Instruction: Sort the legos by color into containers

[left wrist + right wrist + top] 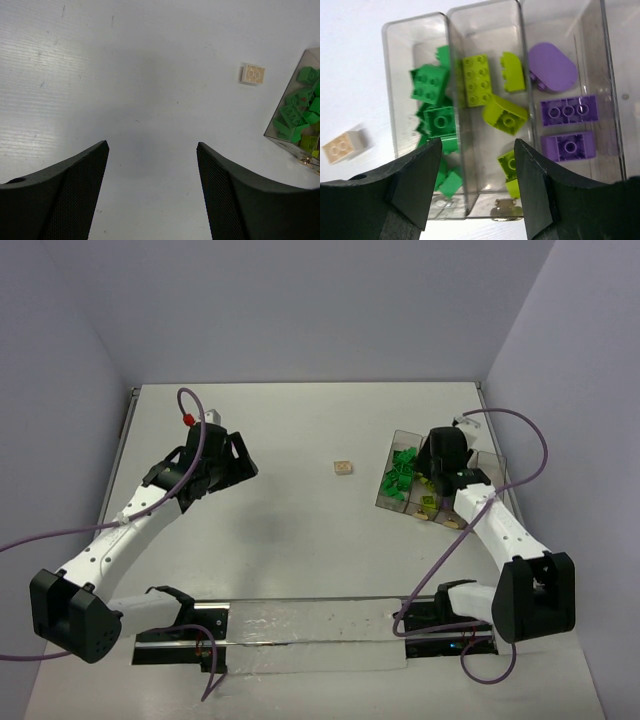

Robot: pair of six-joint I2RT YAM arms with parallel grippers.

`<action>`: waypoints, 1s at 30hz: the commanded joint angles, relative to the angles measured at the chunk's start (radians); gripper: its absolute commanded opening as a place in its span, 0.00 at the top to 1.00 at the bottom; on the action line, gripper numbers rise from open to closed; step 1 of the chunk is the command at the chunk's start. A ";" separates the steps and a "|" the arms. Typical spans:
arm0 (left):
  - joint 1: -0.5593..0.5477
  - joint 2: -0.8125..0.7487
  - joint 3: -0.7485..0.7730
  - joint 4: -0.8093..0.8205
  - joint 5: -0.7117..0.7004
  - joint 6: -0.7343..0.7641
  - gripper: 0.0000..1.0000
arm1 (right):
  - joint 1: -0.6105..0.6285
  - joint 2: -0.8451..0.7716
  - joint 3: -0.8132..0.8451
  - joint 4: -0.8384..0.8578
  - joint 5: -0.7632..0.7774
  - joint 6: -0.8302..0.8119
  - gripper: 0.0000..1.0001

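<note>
The right hand [477,150] hung empty, fingers apart, above the containers [449,50]; the tan lego [345,146] to its left looked light, hard, best pinched across its sides.

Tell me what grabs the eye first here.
On the right of the table, the clear containers hold bricks sorted by colour: green bricks, yellow-green bricks and purple bricks in neighbouring bins, with the open right claw above them. One tan brick lies alone on the table to their left.
</note>
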 commanded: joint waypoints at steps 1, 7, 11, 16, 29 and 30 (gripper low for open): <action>0.004 0.000 0.002 0.046 0.012 -0.004 0.21 | 0.133 -0.027 0.121 0.006 0.058 -0.045 0.34; 0.002 -0.001 0.002 0.045 0.013 -0.003 0.21 | 0.303 0.324 0.406 -0.106 -0.103 -0.084 0.32; 0.002 -0.017 0.002 0.032 -0.007 0.002 0.21 | 0.354 0.514 0.553 -0.141 -0.153 -0.088 0.30; 0.002 -0.019 -0.002 0.027 -0.011 0.002 0.21 | 0.359 0.709 0.745 -0.241 -0.205 -0.095 0.25; 0.004 -0.017 -0.017 0.032 -0.007 0.003 0.21 | 0.364 0.857 0.810 -0.307 -0.196 -0.100 0.13; 0.004 -0.016 -0.017 0.032 -0.007 0.003 0.21 | 0.364 0.860 0.808 -0.307 -0.197 -0.101 0.13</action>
